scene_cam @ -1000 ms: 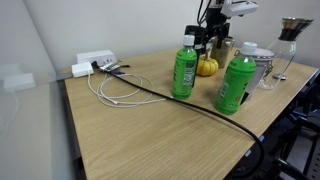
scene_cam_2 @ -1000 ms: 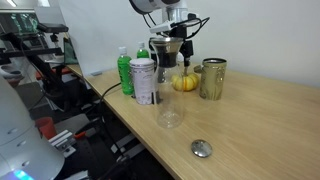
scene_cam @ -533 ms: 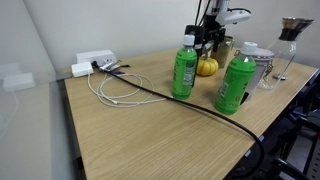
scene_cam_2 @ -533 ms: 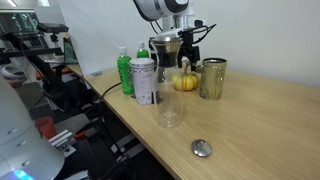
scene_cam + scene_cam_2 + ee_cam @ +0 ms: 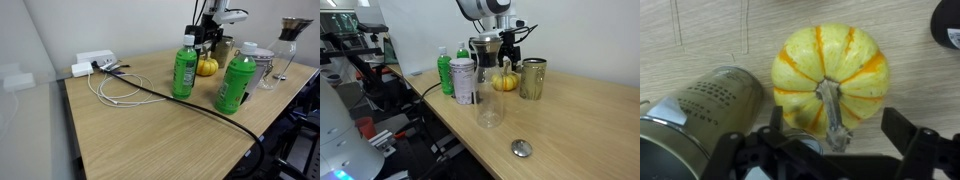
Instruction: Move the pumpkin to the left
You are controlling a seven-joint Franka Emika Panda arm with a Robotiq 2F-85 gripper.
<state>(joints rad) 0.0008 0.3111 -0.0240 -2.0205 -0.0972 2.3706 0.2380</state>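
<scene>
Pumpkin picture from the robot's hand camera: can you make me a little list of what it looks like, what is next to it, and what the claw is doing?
Looks: pumpkin is round, yellow with orange stripes, pale stem on top
Stands on: wooden table
Neighbour: metal cup close beside it; cannot tell if they touch
Claw: gripper open, right above the pumpkin, one finger out to each side
Grabbed: not yet
Also nearby: green bottle, seen in an exterior view
</scene>
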